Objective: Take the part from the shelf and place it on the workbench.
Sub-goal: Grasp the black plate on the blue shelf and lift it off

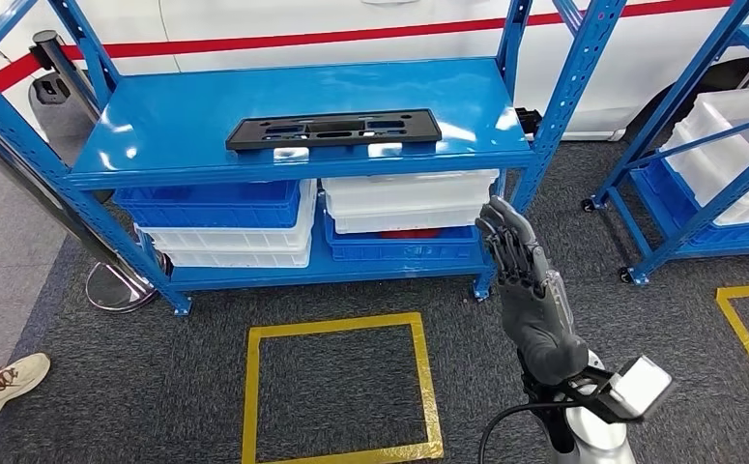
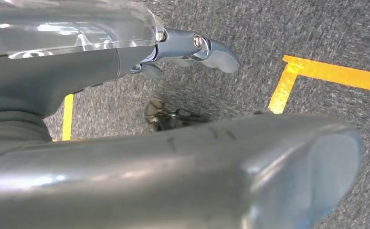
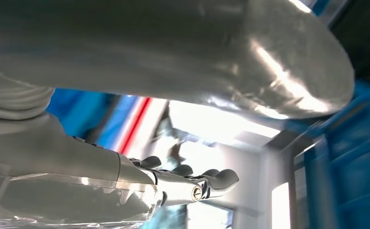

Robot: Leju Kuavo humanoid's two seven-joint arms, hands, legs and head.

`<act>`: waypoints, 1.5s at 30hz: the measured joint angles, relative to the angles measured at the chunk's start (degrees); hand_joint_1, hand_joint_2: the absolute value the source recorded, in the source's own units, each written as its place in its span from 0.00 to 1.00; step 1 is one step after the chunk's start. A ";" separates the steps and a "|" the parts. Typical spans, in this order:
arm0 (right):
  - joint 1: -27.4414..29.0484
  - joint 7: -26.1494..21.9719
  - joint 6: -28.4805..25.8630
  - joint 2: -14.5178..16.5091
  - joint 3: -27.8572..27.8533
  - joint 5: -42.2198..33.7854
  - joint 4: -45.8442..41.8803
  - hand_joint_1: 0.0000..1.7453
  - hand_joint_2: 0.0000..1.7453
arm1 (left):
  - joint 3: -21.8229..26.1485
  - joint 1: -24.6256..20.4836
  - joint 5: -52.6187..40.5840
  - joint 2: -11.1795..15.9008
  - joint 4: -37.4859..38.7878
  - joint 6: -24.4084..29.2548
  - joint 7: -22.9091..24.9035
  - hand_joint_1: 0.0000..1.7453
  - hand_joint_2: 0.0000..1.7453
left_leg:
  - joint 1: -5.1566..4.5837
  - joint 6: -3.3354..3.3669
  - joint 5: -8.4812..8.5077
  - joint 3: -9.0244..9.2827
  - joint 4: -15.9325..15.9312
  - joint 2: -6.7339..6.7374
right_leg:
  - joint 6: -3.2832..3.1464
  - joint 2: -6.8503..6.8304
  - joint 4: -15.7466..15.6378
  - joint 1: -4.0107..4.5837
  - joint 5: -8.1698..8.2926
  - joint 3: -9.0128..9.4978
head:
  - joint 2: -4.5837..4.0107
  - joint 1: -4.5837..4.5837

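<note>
A long, flat black plastic part point(image 1: 334, 130) lies lengthwise along the front edge of the blue shelf's point(image 1: 177, 116) top level, up and to the left of the raised right robot hand point(image 1: 520, 266), whose fingers are spread and empty, the nearer one.

No legible text, label or number is to be found.

No writing can be made out on the black part point(image 1: 333, 129), the blue shelf point(image 1: 206, 116) or the storage bins point(image 1: 404, 193); the yellow floor square point(image 1: 336, 387) and the red barrier belt in front of the white vehicle are plain and without lettering.
</note>
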 joint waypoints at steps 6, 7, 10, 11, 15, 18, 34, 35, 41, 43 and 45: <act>-0.43 -2.70 1.22 -2.64 5.39 -2.68 -5.04 0.00 0.00 | 2.42 -0.63 -1.84 -0.50 0.63 -0.96 -0.23 0.00 0.00 | -0.32 2.06 1.42 2.07 -5.05 -0.09 | 2.16 0.20 0.80 -0.10 -0.59 -0.46 | 0.00 0.09; -0.40 -2.81 1.32 -3.00 5.66 -2.87 -5.44 0.00 0.00 | 2.58 -0.70 -1.98 -0.60 0.69 -1.05 -0.23 0.00 0.00 | -0.25 2.48 1.59 2.12 -5.29 -0.04 | 2.40 0.19 2.74 -0.12 -1.85 -1.33 | 0.00 0.09; -0.03 -2.85 1.62 -3.86 6.34 -3.05 -5.95 0.00 0.00 | 2.91 -0.82 -2.18 -0.70 0.80 -1.26 -0.23 0.00 0.00 | -0.48 3.11 1.62 2.07 -5.36 0.06 | 2.78 0.17 13.22 -0.12 -6.80 -6.44 | 0.00 0.10; 0.14 -2.85 1.76 -4.08 6.51 -3.05 -6.02 0.00 0.00 | 3.03 -0.82 -2.26 -0.70 0.84 -1.29 -0.23 0.00 0.00 | -0.61 3.20 1.56 2.10 -5.35 0.06 | 2.80 0.16 15.35 -0.11 -7.17 -7.56 | 0.00 0.10; 0.40 -2.85 2.13 -4.62 7.00 -3.05 -6.24 0.00 0.00 | 3.33 -0.85 -2.40 -0.92 1.09 -1.37 -0.20 0.00 0.00 | -1.13 3.17 1.07 2.69 -5.26 -0.03 | 1.69 0.01 5.57 0.28 -0.92 -2.91 | 0.00 0.10; 0.52 -2.90 2.22 -4.80 7.28 -3.04 -6.50 0.00 0.00 | 3.40 -0.95 -2.45 -1.23 1.33 -1.42 -0.07 0.00 0.00 | -1.38 2.49 0.68 2.68 -5.14 0.02 | 0.83 -0.17 -0.03 0.80 0.21 -0.41 | 0.00 0.07; 0.60 -3.27 3.14 -4.88 8.14 -2.91 -5.40 0.00 0.00 | 3.73 -1.26 -2.46 -1.33 1.51 -0.56 0.63 0.00 0.00 | -0.08 1.08 2.43 0.40 -4.92 -0.32 | 2.01 0.24 -1.05 -0.18 -1.86 3.10 | 0.00 -0.14; 0.60 -3.28 3.13 -4.88 8.20 -2.91 -5.30 0.00 0.00 | 3.73 -1.25 -2.45 -1.34 1.51 -0.58 0.64 0.00 0.00 | -0.04 1.61 2.37 0.57 -5.01 -0.35 | 2.33 0.20 -0.92 -0.25 -1.88 3.18 | 0.00 -0.13; 0.89 -3.34 2.78 -4.88 8.60 -2.80 -5.03 0.00 0.00 | 3.76 -1.19 -2.49 -1.42 1.51 -0.62 0.45 0.00 0.00 | -0.36 3.37 1.57 2.07 -5.43 -0.42 | 3.03 0.10 13.78 -0.49 -8.21 -4.89 | 0.00 0.03; 1.09 -3.34 2.51 -4.88 8.76 -2.99 -4.95 0.00 0.00 | 3.76 -1.08 -2.52 -1.43 1.52 -0.68 0.45 0.00 0.00 | -0.67 3.45 1.00 2.76 -5.40 -0.50 | 2.82 0.09 14.03 -0.40 -6.53 -6.33 | 0.00 0.03; 1.10 -3.34 2.14 -4.96 8.81 -3.32 -4.95 0.00 0.00 | 3.76 -1.01 -2.57 -1.49 1.54 -0.73 0.45 0.00 0.00 | -0.89 3.33 0.23 3.77 -5.44 -0.57 | 1.92 0.05 7.23 0.04 -1.48 -4.08 | 0.00 0.03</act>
